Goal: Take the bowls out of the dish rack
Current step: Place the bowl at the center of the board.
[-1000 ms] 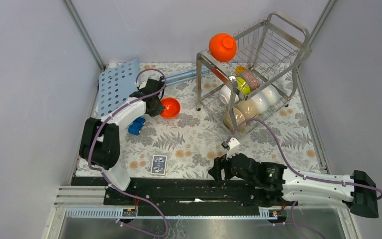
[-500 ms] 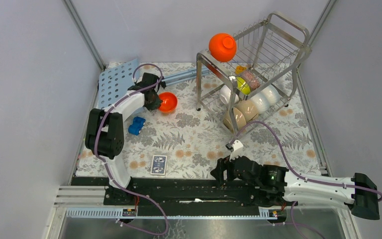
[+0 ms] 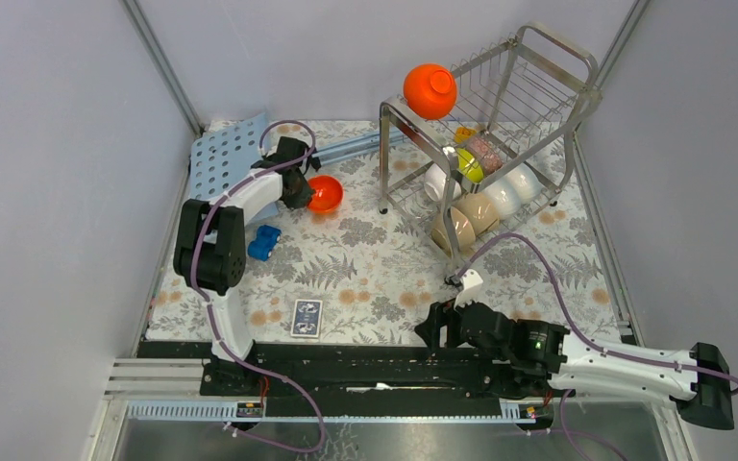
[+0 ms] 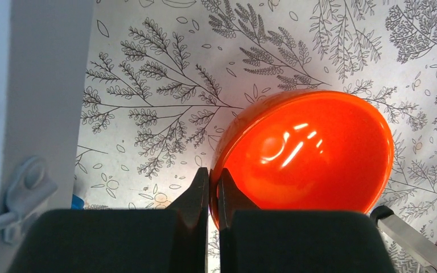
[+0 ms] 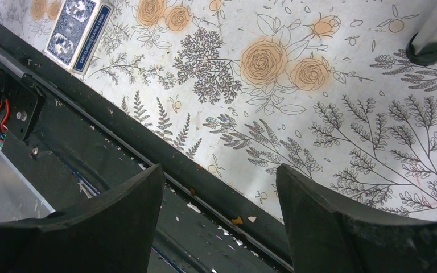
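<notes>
The left gripper (image 4: 213,177) was pinched on the rim of a glossy orange bowl (image 4: 310,151), held tilted over the flower-printed tablecloth (image 3: 375,259) near a light-blue perforated board (image 3: 221,158), well apart from the shiny steel-wire dish rack (image 3: 538,91). At the far right, the rack was loaded with white bowls (image 3: 504,192), a beige bowl (image 3: 461,226) and, on top, an upturned orange bowl (image 3: 430,90). The right gripper (image 5: 219,179) was spread, with nothing held, above the table's near edge.

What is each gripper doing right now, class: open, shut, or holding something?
The left gripper is shut on the orange bowl at its rim.
The right gripper is open, holding nothing.
</notes>
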